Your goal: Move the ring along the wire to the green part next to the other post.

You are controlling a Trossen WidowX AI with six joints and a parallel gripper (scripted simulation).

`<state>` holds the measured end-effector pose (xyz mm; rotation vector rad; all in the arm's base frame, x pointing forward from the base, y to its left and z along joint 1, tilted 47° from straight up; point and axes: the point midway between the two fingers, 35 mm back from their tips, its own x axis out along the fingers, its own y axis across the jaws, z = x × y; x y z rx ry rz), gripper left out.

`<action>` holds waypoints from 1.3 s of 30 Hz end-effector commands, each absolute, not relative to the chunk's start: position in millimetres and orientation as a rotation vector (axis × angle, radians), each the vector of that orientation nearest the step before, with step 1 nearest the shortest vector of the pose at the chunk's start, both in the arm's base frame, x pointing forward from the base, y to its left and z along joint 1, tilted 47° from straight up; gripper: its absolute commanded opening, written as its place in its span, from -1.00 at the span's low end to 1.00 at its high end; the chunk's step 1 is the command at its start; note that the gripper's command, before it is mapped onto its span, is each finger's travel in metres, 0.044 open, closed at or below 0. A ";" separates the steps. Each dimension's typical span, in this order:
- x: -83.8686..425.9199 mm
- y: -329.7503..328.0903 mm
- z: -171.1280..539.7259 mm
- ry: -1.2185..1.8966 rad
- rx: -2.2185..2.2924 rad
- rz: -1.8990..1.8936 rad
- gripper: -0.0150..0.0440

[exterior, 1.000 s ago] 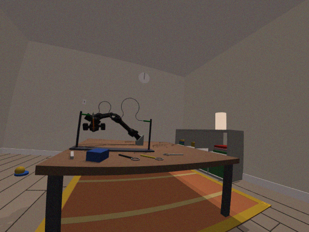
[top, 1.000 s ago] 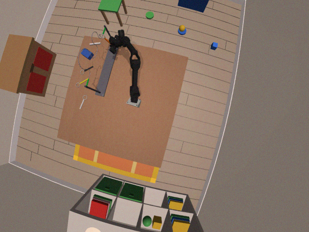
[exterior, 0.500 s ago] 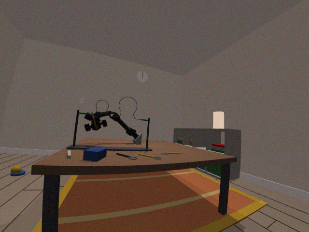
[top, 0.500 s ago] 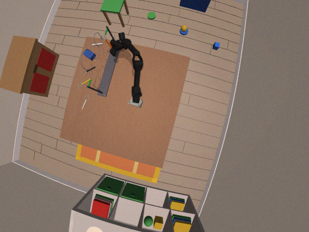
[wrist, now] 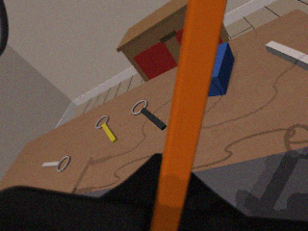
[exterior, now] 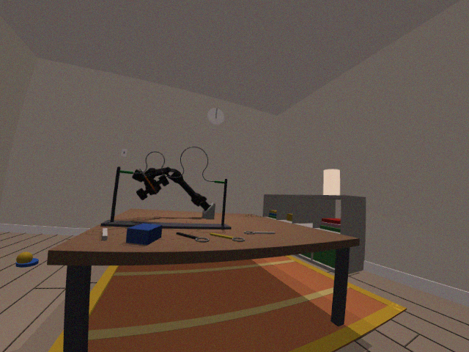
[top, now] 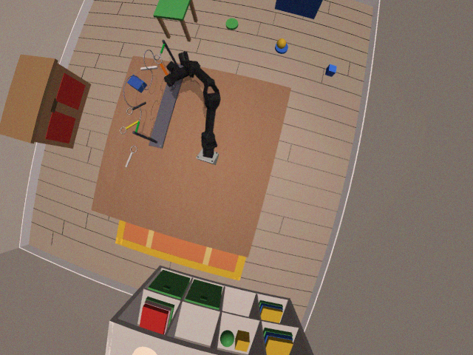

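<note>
The gripper [top: 167, 73] [wrist: 172, 180] is shut on the orange handle [top: 163, 69] [exterior: 149, 182] [wrist: 188, 106]. The handle is tilted, its ring end up. The ring [top: 157, 58] is just past the inner end of the green part [top: 162, 48] [exterior: 126, 172] at the far post [top: 168, 50] [exterior: 115, 195]; it appears to be around the wire, but contact cannot be told. In the exterior view the arm hides the ring. The grey wire [exterior: 194, 147] rises in two arches toward the other green part [top: 137, 126] [exterior: 219, 182] and its post [top: 145, 136] [exterior: 224, 202].
The posts stand on a dark base [top: 163, 122] [exterior: 170, 225]. On the table lie a blue block [top: 136, 83] [exterior: 143, 233] [wrist: 221, 72], a white bar [top: 148, 67] [exterior: 105, 234] and loose rings with black [top: 139, 106], yellow [top: 131, 125] and white [top: 129, 159] handles.
</note>
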<state>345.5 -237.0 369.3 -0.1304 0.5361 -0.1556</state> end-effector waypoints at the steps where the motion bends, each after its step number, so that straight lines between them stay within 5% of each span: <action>1: 346.6 -220.7 367.0 0.530 -0.042 -0.125 -1.00; 39: 361.3 -107.9 405.6 0.453 0.752 0.076 -1.00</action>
